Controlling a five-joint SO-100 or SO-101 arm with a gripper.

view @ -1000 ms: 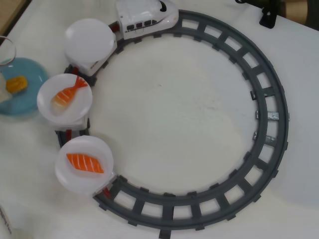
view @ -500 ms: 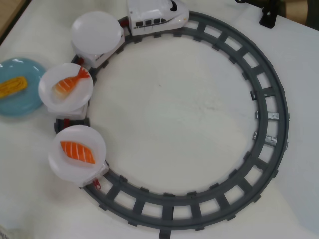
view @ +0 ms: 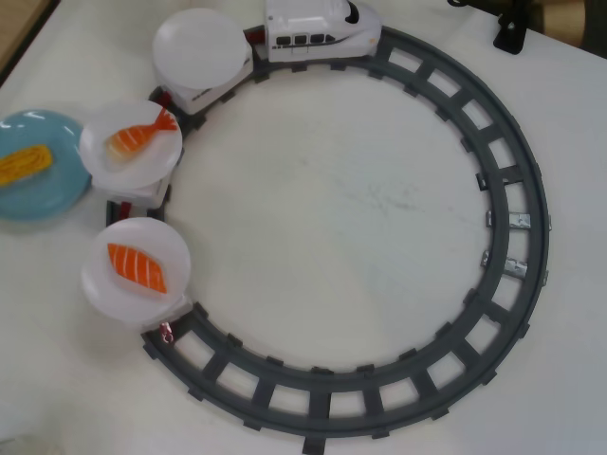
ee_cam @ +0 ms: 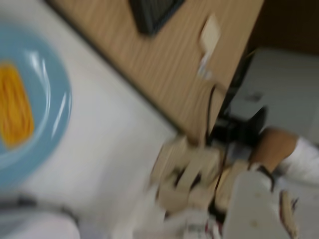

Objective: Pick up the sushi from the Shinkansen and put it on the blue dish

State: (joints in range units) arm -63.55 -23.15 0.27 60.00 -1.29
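Note:
The yellow egg sushi [view: 21, 163] lies flat on the blue dish [view: 45, 197] at the left edge of the overhead view. The blurred wrist view shows the same sushi [ee_cam: 15, 107] on the blue dish [ee_cam: 52, 112] at its left side. The white Shinkansen [view: 322, 28] is at the top of the ring track, pulling three cars. Its first white plate [view: 199, 47] is bare, the second carries a shrimp piece [view: 137, 137], and the third a salmon piece [view: 137, 268]. Pale robot arm parts show at the lower right of the wrist view.
The grey ring track [view: 517, 218] fills most of the white table. A dark bracket [view: 510, 33] stands at the top right. A wooden desk top and blurred pale robot arm parts lie beyond the table edge in the wrist view.
The train and its plates have rolled clockwise along the track. A pale gripper part that was over the dish one second ago has left the overhead view; the sushi now lies alone on the dish.

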